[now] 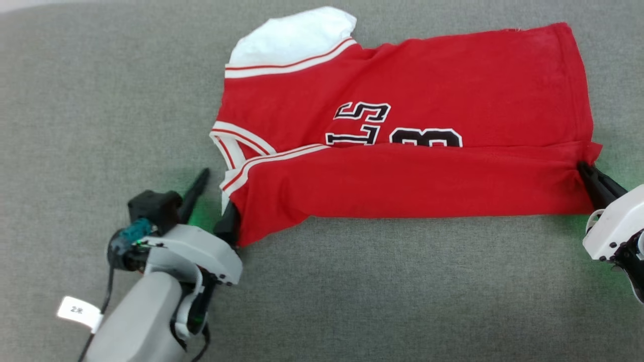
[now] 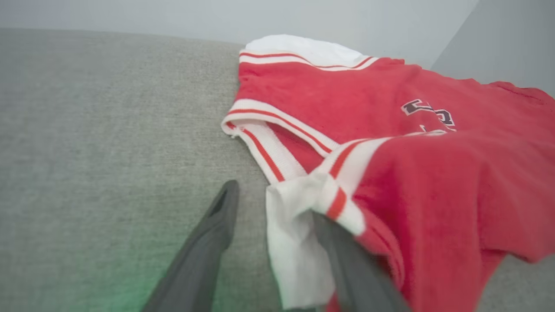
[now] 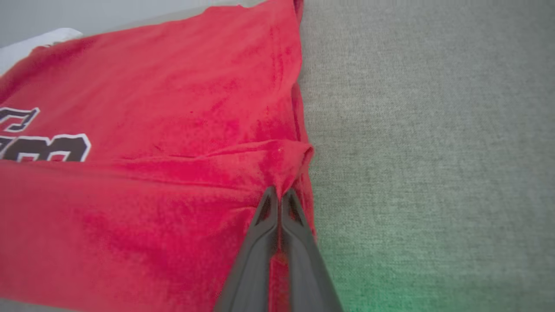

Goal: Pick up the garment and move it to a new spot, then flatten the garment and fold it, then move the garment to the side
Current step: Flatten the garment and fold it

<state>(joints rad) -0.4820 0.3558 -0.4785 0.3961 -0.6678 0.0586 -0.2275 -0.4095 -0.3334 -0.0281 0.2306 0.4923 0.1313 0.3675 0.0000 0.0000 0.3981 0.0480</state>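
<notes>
Red garment (image 1: 427, 80) lies flat on grey tabletop (image 1: 100, 100), spread between both pincers; near edge folded over, half covering black-and-white lettering (image 1: 425, 137). Left pincer (image 1: 214, 203) apart: outer finger (image 2: 212, 234) bare above tabletop, clear of cloth; inner finger (image 2: 351, 268) under white striped armhole corner, cloth draped over it. Right pincer (image 3: 279, 197) together, clamped on garment's red hem corner; fabric puckers just ahead of tips. White panel (image 1: 292, 35) far beyond left pincer

On the garment (image 1: 402, 90), a folded-over flap hides the lower half of the black lettering (image 1: 392, 125). One finger of the left gripper (image 1: 216, 196) is hidden under the sleeve (image 2: 290, 242). The right gripper (image 1: 586, 168) is cut off by the frame edge. The white tag (image 1: 78, 310) has print starting with a 2.
</notes>
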